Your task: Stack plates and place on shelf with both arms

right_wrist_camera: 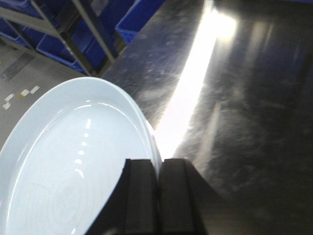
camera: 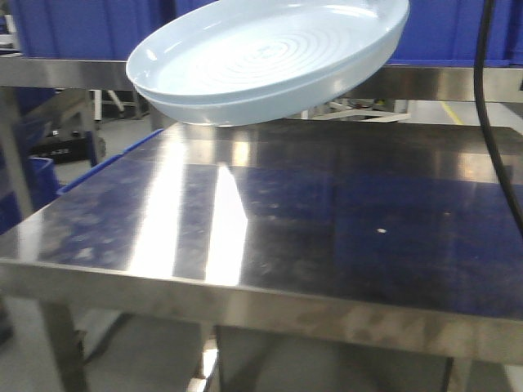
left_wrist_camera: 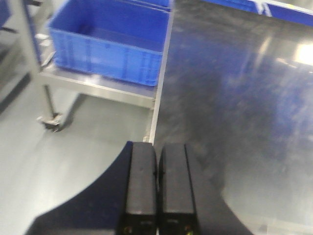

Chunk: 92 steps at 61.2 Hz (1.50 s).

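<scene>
Gripping the plates (camera: pixel 270 57) by the rim, the right gripper (right_wrist_camera: pixel 158 164) has jaws clamped; stack tilted, clear of the steel surface (camera: pixel 327 220), toward its far side. Left gripper (left_wrist_camera: pixel 156 147) hovers at the surface's left edge, jaws closed empty; a blue crate (left_wrist_camera: pixel 110 46) sits beyond it.

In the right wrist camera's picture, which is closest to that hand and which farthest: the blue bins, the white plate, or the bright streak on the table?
1. The white plate, lower left, its rim at the right hand.
2. The bright streak on the steel table, running up the middle.
3. The blue bins, top left, past the table's edge.
</scene>
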{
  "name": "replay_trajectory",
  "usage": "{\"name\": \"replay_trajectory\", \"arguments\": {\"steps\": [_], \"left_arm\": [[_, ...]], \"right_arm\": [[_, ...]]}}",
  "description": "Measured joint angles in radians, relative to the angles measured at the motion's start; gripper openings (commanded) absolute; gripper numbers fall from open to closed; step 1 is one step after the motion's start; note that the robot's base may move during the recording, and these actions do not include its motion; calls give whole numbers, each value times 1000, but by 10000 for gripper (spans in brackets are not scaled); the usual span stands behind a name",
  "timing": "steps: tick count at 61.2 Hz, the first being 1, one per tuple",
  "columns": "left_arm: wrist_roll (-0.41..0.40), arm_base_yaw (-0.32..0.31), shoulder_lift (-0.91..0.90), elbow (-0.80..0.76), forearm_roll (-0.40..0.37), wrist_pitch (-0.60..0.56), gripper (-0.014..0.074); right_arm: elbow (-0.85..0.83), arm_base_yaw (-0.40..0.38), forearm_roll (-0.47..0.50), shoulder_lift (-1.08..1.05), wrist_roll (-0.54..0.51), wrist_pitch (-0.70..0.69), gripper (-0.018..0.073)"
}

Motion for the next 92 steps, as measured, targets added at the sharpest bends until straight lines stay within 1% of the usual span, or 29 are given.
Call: {"name": "replay_trajectory", "arguments": {"steps": [92], "left_arm": [[0, 0, 0, 0, 0, 0, 86]], "right_arm": [[0, 0, 0, 0, 0, 0, 56]]}}
